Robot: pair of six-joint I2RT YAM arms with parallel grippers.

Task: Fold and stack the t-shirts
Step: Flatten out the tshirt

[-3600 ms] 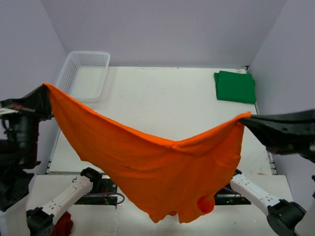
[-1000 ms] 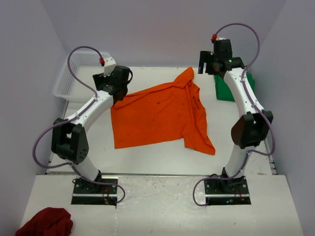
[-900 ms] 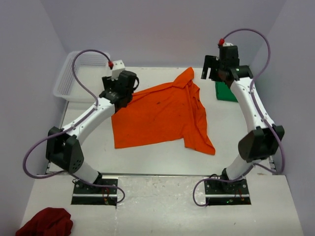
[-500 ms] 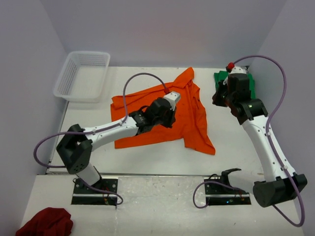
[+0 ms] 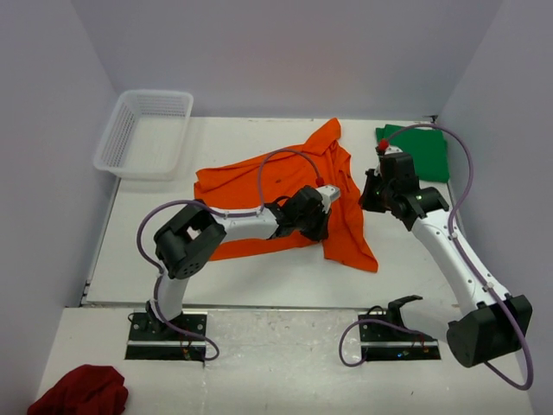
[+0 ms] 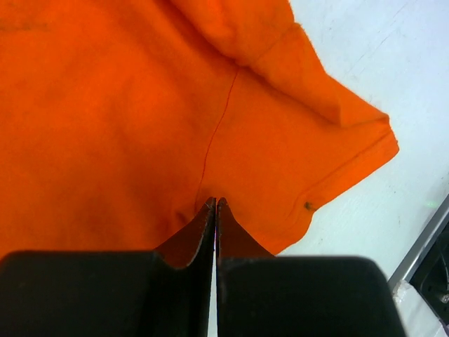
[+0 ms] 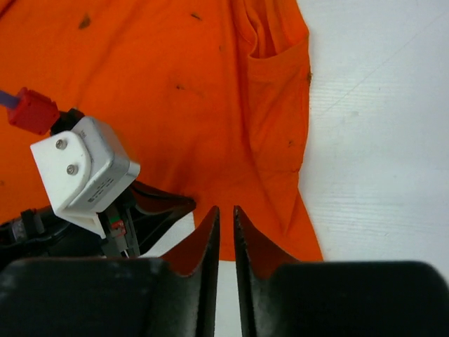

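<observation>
Bright, even light throughout, with faint soft shadows, vivid colours and sharp views.

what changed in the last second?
Left pincer moved from the far left to the near right of the orange shirt and shut, tips on the cloth. Right pincer came nearer, narrowed to a slit at the hem. Green shirt, basket, red cloth unmoved.

The middle of the table (image 5: 259, 281) is covered by the orange shirt (image 5: 251, 186), whose near half is crossed by the left arm (image 5: 242, 223). The left gripper (image 6: 215, 205) and the right gripper (image 7: 224, 214) are crowded together at the shirt's right side, so little room is left between them. The far corners are taken up by the white basket (image 5: 143, 130) and the green shirt (image 5: 423, 151). Bare surface is left along the near edge and between basket and orange shirt.
</observation>
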